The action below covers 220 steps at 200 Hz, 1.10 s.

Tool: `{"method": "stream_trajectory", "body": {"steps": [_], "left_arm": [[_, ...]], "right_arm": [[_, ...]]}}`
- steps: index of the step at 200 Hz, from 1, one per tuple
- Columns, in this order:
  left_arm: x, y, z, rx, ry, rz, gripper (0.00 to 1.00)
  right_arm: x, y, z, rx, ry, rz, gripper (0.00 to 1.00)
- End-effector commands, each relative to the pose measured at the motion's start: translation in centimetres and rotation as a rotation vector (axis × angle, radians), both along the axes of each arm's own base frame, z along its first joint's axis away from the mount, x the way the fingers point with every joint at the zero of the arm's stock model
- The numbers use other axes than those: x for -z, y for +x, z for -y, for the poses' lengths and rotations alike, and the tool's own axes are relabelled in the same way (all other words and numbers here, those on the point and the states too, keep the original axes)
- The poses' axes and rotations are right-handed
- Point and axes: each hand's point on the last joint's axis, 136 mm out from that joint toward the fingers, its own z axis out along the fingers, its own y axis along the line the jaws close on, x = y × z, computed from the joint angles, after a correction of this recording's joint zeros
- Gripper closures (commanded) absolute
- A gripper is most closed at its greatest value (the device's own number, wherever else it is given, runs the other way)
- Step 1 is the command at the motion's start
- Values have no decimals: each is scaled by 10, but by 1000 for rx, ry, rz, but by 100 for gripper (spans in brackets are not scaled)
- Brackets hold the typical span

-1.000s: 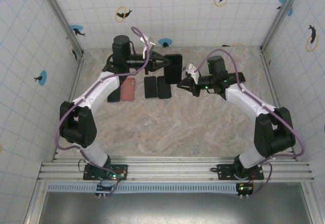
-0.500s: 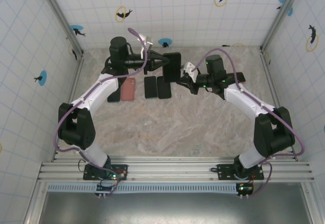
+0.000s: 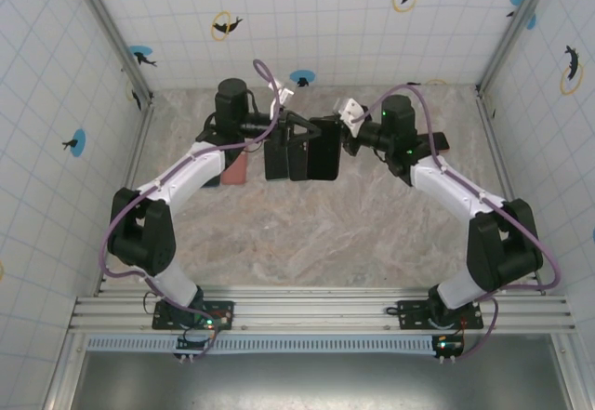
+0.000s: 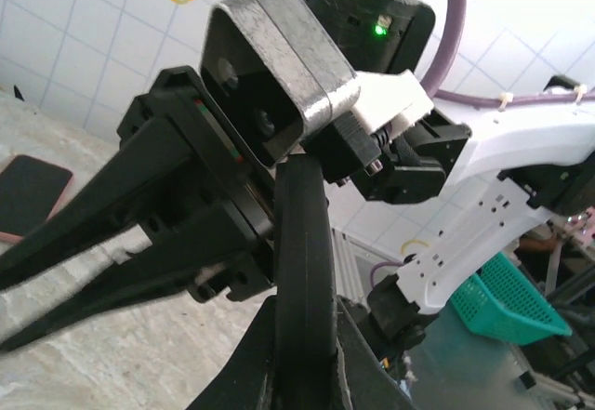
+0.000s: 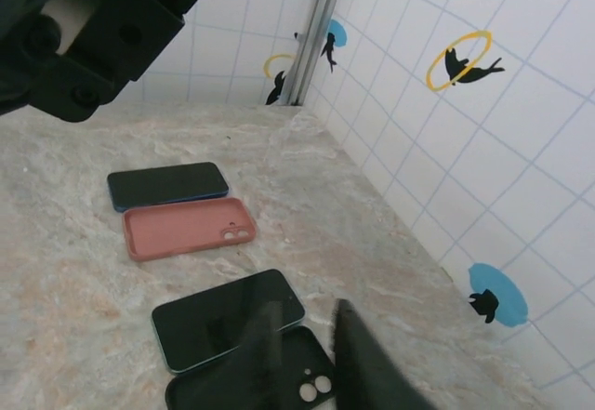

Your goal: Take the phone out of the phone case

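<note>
We find the cased phone [image 3: 323, 150] raised off the table [image 3: 307, 252] at the rear middle, between the two grippers. From above, its long axis runs from the rear wall [image 3: 307, 29] toward the arm bases, with a broad face turned up. In the left wrist view the cased phone [image 4: 302, 261] shows edge-on, a thin dark slab rising up the frame.

The left gripper [image 3: 299, 134] is clamped on it, with its fingers [image 4: 256, 363] pressed to either side of the lower end. The right gripper [image 3: 344, 140] sits just beside the opposite long edge. Its own wrist view shows the right gripper [image 5: 311, 359] with its jaws apart and nothing between them.

Wide bare marble lies toward the near edge, and the rear wall stands close behind. A row lies flat on the table just left of the held phone, under the left arm: a black case [image 3: 299, 159], a black phone [image 3: 276, 159], a pink case [image 3: 234, 164] and a blue-edged phone [image 5: 167, 185]. The two wrists crowd close together.
</note>
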Motion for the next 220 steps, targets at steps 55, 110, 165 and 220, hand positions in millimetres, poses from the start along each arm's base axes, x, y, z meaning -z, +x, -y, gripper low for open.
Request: {"method": "stream_trajectory", "body": {"steps": [55,110,165,220], "left_arm": [[-47,58,-21,-256,-91,-127,97],[-49,86,-19,-317,-177,-491,99],[-39,92,-23,-365,-201,-582,99],[-34,92,-23,-369,-220,-612,98]], "right_arm": [[-6,-7,56,189,348,-310,54],[-12,-15,71,220,750,-590,50],[-24,-20,72,191,949,-689,52],[-28,-22,60,150,958,-718,53]]}}
